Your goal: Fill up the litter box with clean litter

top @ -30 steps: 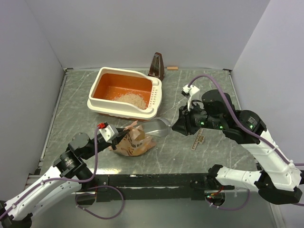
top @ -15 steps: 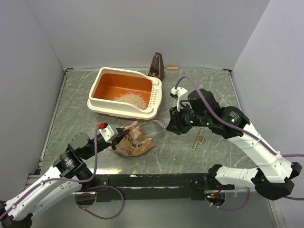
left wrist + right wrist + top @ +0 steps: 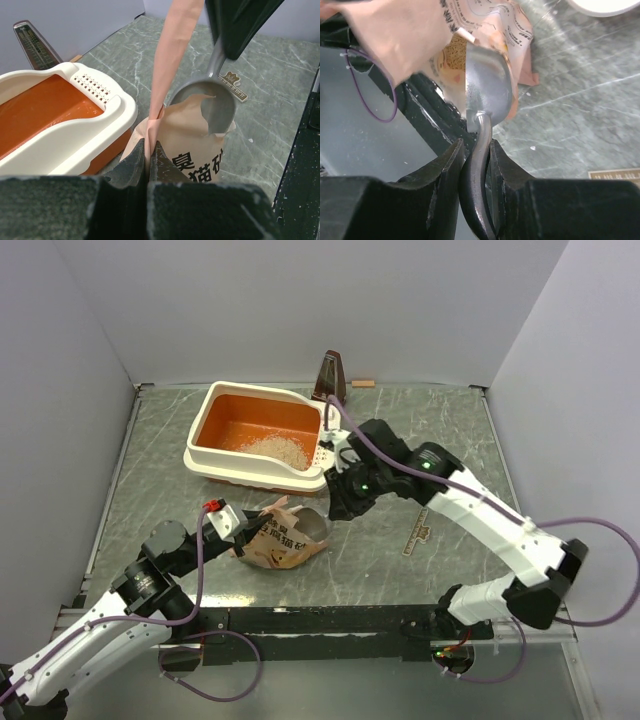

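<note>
Scooping step: right gripper (image 3: 476, 150) clamps the scoop (image 3: 487, 87) handle, bowl at the mouth of the bag (image 3: 280, 540), whose lip the left gripper (image 3: 149, 150) pinches. Next it must dig, lift level, and tip into the box (image 3: 240, 465) (some litter (image 3: 278, 448) inside) toward the far-left corner of the table (image 3: 450, 430).

I work in a lab test booth: plain grey panels (image 3: 300, 310) box in a stone-patterned table (image 3: 460, 430), and my left arm (image 3: 100, 625) and right arm (image 3: 480, 520) are bolted to a black rail (image 3: 320, 622), trailing purple cables (image 3: 202, 560).
</note>
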You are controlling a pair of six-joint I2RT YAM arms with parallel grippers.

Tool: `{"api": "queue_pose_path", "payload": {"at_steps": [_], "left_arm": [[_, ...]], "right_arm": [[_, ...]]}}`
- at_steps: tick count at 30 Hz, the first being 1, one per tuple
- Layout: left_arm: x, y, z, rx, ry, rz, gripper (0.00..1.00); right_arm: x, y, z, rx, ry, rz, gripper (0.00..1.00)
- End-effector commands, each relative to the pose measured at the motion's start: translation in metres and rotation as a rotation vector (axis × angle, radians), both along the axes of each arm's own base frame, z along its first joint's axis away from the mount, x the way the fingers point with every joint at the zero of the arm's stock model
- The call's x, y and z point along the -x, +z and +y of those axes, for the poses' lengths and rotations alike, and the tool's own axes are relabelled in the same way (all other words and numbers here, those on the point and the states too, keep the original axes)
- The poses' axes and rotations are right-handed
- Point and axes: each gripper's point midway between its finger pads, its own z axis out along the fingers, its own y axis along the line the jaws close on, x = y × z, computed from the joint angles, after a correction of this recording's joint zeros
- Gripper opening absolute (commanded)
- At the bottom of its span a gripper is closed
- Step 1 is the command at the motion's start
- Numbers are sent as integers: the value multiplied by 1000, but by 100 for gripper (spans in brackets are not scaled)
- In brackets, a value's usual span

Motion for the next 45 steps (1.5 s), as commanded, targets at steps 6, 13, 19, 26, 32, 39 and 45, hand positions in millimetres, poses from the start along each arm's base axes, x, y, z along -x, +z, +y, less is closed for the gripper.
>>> {"api": "queue_pose_path", "payload": {"at_steps": [6,13,19,26,32,39,45], "left_arm": [[4,56,0,139,-15,-104,1],[4,57,2,144,-5,-114,1],[3,54,1,134,-3,-106,1],[2,54,2,135,3,-112,1],[1,52,2,125,5,-110,1],[0,51,4,119,18,-113,1],[-2,48,4,107,25,-107,1]], "right_arm": [[-6,-49,37,4,-52,209,0],[-11,-109,52,4,-131,309,0],[-3,-147,72,-59,-136,430,0],[10,-155,90,-199,-93,529,0],[12,-128,89,-335,-71,514,0],[16,-104,78,-496,-64,488,0],[20,-76,64,-590,-56,455,0]]}}
